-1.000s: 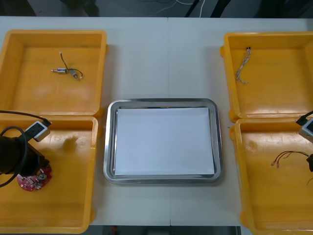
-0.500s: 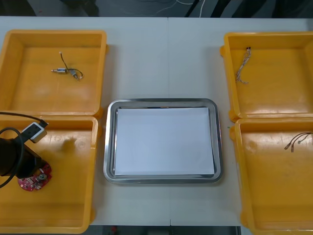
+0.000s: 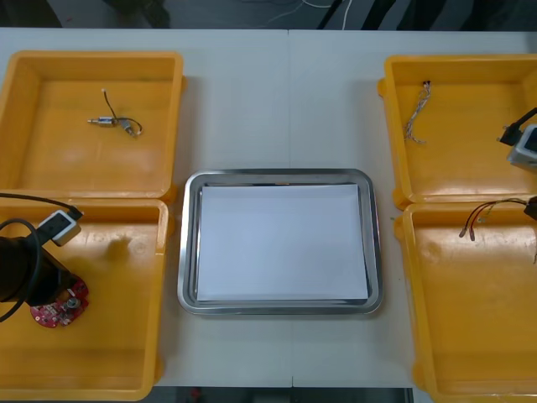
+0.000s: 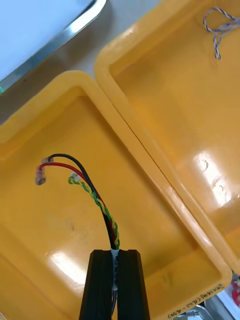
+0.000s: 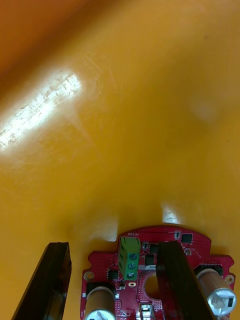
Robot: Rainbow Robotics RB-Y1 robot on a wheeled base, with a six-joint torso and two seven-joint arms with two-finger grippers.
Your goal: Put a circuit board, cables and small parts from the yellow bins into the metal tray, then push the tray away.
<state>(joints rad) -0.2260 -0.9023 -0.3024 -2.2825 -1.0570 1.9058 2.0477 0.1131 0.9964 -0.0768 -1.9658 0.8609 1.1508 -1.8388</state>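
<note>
Near L bin (image 3: 117, 336): the L arm (image 3: 21, 273) is down inside it, right over the round red circuit board (image 3: 60, 306). The L jaws are released & stand wide apart. One side is just off the board's edge, the other is over its middle by the hole. The board lies flat on the bin floor w/ a small green block (image 5: 129, 255) on top. Near R bin (image 3: 470, 336): the R jaws are clenched tight on the red & yellow cable (image 4: 95, 195), holding it by its middle. The cable sticks out over the far end of this bin, w/ black, red & green-yellow wires that spread apart at the tips. Can't tell if the tips touch the bin floor. The metal tray (image 3: 189, 243) sits on the bench (image 3: 285, 101) btw the bins, white inside. Far L bin (image 3: 50, 159): a small metal part (image 3: 102, 122) lies there w/ a thin black cable (image 3: 126, 124). Far R bin (image 3: 470, 159): the twisted blue & white cable (image 3: 415, 109) lies by the wall on the tray's side.
</note>
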